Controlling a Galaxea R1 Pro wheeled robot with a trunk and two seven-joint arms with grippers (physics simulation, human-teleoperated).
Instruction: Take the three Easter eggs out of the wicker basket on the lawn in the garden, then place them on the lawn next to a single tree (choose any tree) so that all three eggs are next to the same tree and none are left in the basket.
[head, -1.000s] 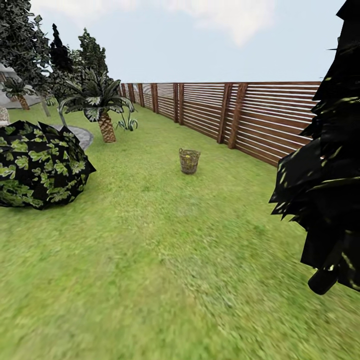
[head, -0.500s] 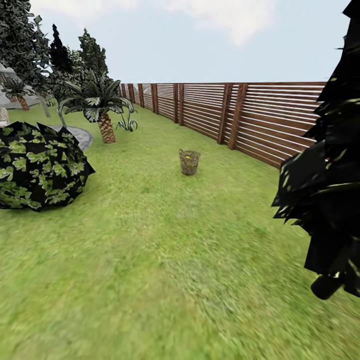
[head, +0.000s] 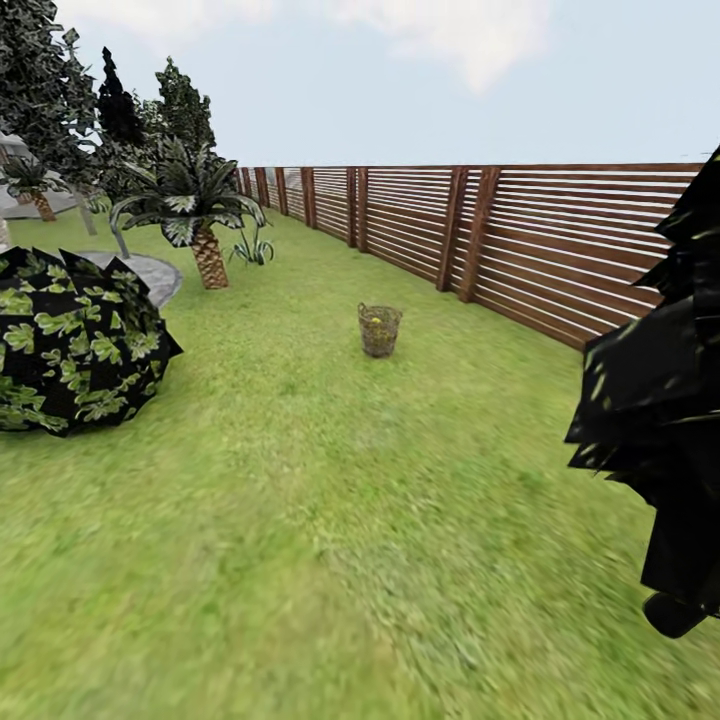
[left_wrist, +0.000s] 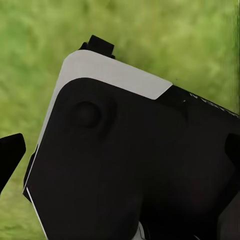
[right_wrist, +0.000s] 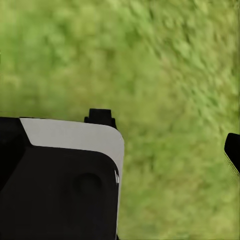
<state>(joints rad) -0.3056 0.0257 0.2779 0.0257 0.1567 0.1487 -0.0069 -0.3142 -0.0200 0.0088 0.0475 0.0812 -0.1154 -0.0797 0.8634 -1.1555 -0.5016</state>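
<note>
Wicker, tan-brown and openly woven, the wicker basket (head: 380, 329) stands upright on the lawn (head: 300, 520) well ahead of the robot, about mid-scene, with the brown slat fence (head: 520, 240) beyond it to the right. A spot of yellow at its rim is likely one of the Easter eggs (head: 376, 320); how many lie inside cannot be told. A dark leafy bush (head: 70, 345) sits near left, a black tree (head: 660, 400) near right, and a palm (head: 195, 215) far left. Both wrist views look down onto grass past the robot's own dark body. Whether either pincer is open or closed cannot be told. Judged from here, the basket lies straight ahead and far, favouring neither arm; the base must close in first.
</note>
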